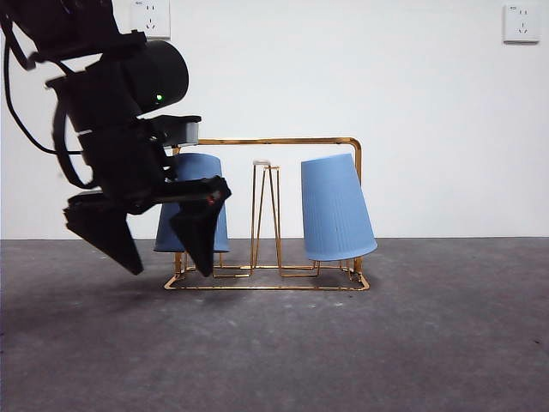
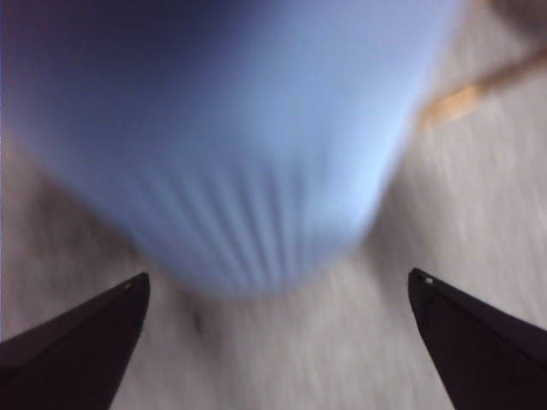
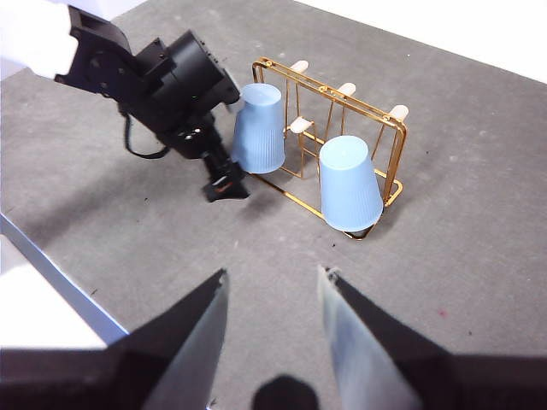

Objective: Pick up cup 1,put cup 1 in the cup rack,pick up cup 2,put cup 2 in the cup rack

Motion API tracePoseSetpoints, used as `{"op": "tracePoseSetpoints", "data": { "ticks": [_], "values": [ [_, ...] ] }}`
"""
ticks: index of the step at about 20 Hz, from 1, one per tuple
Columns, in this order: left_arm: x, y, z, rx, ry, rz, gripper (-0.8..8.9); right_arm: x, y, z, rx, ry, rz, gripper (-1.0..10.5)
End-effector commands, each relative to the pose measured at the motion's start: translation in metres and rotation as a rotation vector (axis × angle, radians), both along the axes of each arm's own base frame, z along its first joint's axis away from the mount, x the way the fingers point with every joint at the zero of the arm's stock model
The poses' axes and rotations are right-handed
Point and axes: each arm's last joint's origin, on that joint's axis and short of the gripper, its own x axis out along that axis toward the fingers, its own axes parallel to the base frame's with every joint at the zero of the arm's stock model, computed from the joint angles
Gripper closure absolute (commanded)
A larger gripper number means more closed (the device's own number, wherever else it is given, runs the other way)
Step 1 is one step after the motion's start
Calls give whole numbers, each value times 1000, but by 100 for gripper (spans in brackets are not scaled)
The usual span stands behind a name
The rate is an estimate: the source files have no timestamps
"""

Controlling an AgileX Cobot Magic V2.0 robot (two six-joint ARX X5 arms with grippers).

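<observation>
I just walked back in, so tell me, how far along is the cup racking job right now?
Both blue cups sit upside down on the gold cup rack: the right cup, tilted, and the left cup. The left gripper is open beside the left cup, holding nothing. The right gripper hangs partly closed away from the rack. Nothing looks left except pulling the left arm clear.

A white wall (image 1: pixel 412 103) stands behind. It carries two sockets (image 1: pixel 521 23). The table (image 1: pixel 429 343) is grey felt.
</observation>
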Motion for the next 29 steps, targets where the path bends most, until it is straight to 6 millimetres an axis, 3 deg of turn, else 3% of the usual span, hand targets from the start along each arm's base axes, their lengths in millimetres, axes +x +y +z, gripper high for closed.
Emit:
{"op": "tracePoseSetpoints", "data": {
  "ticks": [1, 8, 9, 13, 15, 21, 29],
  "values": [
    [-10, 5, 17, -7, 4, 5, 302, 0, 0, -1, -14, 2, 0, 762],
    [-75, 33, 98, -177, 27, -57, 318, -1, -2, -5, -47, 34, 0, 762],
    [-88, 38, 111, -215, 12, -80, 372, -2, -2, -6, -58, 45, 0, 762],
    [-139, 61, 155, -334, -117, -98, 786, -1, -2, -12, -113, 98, -1, 764],
    [-160, 72, 170, -384, -188, -96, 821, 0, 0, -14, -135, 120, 0, 931],
    [-201, 93, 188, -442, -300, -113, 820, 7, 7, -15, -157, 141, -5, 945],
    [-202, 94, 189, -445, -306, -113, 817, 10, 9, -16, -153, 158, -24, 945]
  ]
}}
